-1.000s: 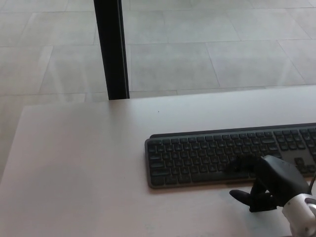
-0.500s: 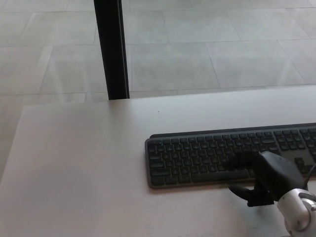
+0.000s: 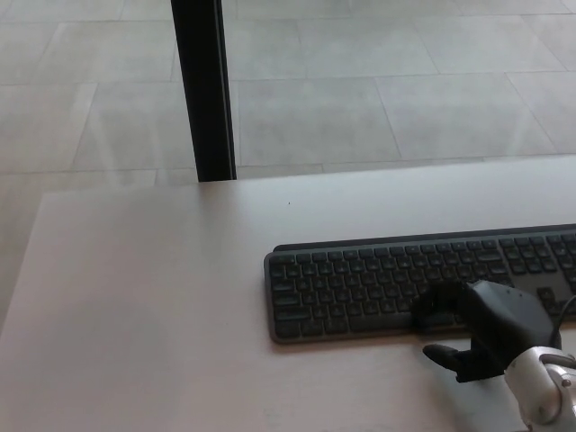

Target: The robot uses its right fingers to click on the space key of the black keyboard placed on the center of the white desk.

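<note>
Right hand (image 3: 490, 328) has dropped a bit; fingers (image 3: 436, 306) curled, now pressing the keyboard's (image 3: 360, 288) bottom row, probably space.

A: Which items are cut off?
B: The keyboard (image 3: 396, 288) runs off the frame's right edge. The right hand (image 3: 490, 328) hides several lower-row keys; fingertip contact cannot be determined.
A: Key legends?
B: Too small to read.

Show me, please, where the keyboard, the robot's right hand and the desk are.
keyboard (image 3: 360, 288), head view, on the keys left of middle.
right hand (image 3: 490, 328), head view, on the back of the hand.
desk (image 3: 153, 297), head view, on its bare top.
</note>
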`<state>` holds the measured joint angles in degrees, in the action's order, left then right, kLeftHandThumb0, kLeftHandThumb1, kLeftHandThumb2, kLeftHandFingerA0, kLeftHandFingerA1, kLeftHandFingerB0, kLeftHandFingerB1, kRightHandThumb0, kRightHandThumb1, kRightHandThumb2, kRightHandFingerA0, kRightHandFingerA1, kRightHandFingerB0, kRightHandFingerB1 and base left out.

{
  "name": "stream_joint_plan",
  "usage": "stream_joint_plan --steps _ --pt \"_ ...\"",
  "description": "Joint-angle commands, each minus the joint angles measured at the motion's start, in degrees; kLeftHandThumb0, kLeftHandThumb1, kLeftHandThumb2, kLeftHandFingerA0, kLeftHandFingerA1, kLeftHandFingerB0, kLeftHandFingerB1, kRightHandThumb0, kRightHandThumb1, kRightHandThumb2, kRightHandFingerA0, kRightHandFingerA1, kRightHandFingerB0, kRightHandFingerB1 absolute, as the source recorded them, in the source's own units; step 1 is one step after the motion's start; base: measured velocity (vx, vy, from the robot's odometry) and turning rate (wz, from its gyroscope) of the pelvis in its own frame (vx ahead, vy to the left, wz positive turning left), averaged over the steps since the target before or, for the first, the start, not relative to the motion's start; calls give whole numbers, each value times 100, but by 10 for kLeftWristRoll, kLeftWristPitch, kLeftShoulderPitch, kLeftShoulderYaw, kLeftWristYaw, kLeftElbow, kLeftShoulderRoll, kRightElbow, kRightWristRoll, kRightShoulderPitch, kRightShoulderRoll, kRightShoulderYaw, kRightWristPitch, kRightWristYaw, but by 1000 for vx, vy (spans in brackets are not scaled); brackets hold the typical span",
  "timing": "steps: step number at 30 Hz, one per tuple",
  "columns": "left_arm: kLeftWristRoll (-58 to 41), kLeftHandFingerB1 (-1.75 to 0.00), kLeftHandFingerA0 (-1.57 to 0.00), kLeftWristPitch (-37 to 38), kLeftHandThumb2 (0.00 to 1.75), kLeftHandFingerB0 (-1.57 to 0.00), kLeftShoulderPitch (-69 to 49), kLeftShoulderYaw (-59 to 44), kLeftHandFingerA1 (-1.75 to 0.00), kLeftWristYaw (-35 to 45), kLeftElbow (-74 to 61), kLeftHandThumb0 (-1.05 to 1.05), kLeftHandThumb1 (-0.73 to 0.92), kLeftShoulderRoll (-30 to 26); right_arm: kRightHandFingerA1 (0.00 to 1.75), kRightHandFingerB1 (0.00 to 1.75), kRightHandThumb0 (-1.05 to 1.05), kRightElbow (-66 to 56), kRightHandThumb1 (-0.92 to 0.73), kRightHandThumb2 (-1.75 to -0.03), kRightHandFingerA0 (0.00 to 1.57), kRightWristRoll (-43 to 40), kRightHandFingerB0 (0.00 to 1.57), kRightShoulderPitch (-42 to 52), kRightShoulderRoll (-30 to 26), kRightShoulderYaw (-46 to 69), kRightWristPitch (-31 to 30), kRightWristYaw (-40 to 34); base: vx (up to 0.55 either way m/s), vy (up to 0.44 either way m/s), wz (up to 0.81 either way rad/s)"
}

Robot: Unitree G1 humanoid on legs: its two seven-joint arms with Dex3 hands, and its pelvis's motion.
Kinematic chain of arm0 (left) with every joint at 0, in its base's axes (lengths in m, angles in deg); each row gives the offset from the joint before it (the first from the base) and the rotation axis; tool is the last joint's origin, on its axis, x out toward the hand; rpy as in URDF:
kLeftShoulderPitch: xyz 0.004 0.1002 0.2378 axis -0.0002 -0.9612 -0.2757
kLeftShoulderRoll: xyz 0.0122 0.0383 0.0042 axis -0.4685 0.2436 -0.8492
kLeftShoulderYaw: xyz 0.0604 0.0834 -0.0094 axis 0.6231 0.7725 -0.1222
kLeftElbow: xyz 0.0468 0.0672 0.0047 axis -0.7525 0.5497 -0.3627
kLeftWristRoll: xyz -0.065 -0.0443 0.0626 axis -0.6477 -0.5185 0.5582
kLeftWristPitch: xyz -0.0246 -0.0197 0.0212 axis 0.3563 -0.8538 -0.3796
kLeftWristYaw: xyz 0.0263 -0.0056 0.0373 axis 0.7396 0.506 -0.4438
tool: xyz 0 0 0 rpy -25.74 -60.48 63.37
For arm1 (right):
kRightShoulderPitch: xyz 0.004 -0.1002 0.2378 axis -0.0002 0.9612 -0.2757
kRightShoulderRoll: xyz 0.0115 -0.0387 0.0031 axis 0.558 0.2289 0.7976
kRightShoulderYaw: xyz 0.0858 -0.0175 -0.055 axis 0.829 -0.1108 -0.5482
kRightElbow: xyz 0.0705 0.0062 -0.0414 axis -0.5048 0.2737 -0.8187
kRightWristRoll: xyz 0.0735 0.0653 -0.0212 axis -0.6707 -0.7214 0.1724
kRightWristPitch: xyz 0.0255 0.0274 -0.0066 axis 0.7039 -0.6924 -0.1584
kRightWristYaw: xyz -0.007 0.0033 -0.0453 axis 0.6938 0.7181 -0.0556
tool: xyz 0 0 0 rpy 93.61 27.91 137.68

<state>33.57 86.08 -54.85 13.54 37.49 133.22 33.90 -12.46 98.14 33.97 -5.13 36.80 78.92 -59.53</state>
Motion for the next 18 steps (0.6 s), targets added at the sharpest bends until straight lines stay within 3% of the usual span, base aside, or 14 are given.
stream_joint_plan --steps 1,8,13,18 --pt "-10 -58 -68 3 59 -60 1 -1 -71 7 -1 -52 64 -13 144 47 -40 10 -58 -62 91 38 63 -3 -18 -10 19 -11 0 0 0" --pt "-9 -60 -73 6 59 -64 3 0 -80 6 -2 -53 63 -13 142 46 -40 15 -57 -61 90 63 62 -5 -22 -27 18 -11 0 0 0" --pt "-18 -59 -64 -4 59 -57 8 -6 -77 14 -5 -51 65 -15 150 49 -41 25 -58 -63 86 83 59 -11 -25 -38 26 -21 0 0 0" --pt "-5 -59 -67 11 60 -60 7 7 -76 8 -9 -54 65 -14 159 49 -39 44 -58 -65 80 100 60 -14 -27 -48 49 -46 0 0 0"
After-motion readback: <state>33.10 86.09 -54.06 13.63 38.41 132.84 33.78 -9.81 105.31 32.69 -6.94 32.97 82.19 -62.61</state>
